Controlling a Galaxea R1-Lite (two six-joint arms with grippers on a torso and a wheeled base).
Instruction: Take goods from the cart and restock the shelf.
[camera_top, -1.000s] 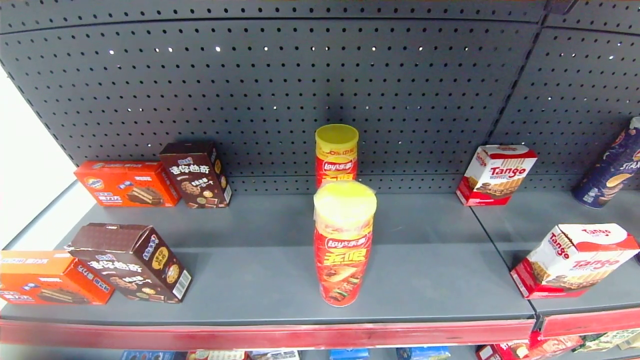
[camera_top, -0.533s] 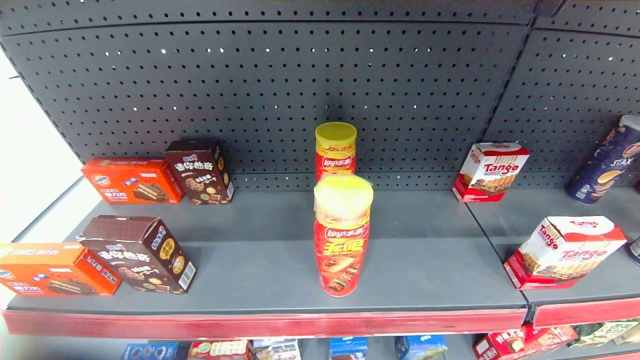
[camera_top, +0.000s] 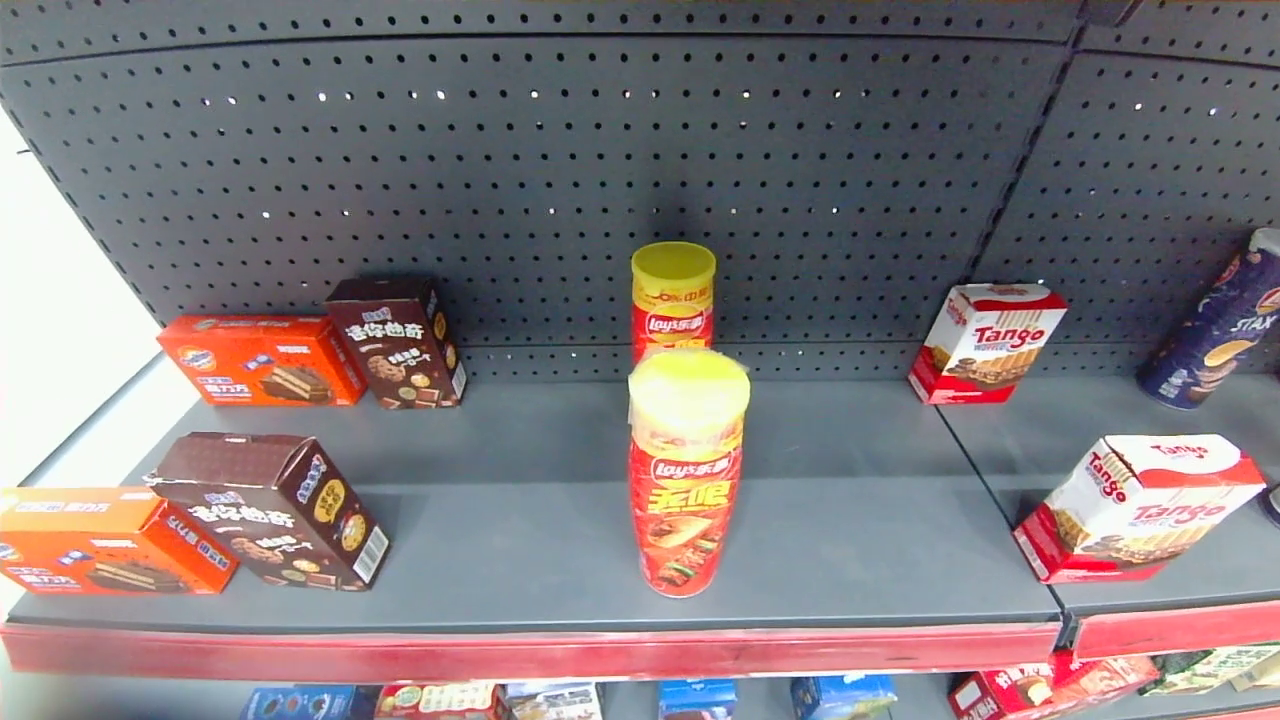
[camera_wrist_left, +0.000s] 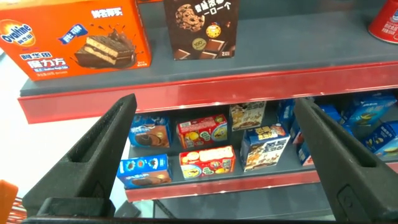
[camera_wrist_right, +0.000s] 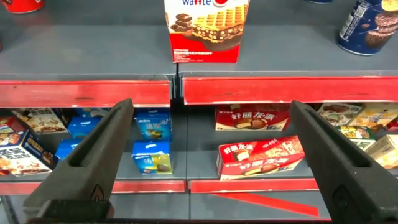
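The left end effector (camera_wrist_left: 214, 102) hangs low in front of the shelf (camera_top: 500, 545), its two dark fingers spread wide with nothing between them. The right end effector (camera_wrist_right: 211, 104) is likewise spread wide and empty, facing the join between two shelf bays. Past both sets of fingers runs the red front strip (camera_top: 530, 650), and under it a lower shelf (camera_wrist_left: 205, 183) stocked with small blue and red boxes.

On the grey shelf deck, the front row stands near the strip. At the far left lies an orange cake box (camera_top: 100, 540), with a brown cookie box (camera_top: 270, 510) touching its right side and turned at an angle. In the middle a front chip can (camera_top: 685, 480), red with a pale yellow lid, stands upright. On the neighbouring bay to the right a white and red wafer box (camera_top: 1140, 505) sits tilted.

The back row stands against the rear wall. A second orange cake box (camera_top: 260, 358) and a second brown cookie box (camera_top: 398, 340) stand side by side at the left. The rear chip can (camera_top: 672, 300) stands upright directly behind the front one. Farther right a second wafer box (camera_top: 985, 342) leans back, and a dark blue chip can (camera_top: 1215, 335) leans at the right edge. Behind everything is the dark perforated back panel (camera_top: 500, 180).
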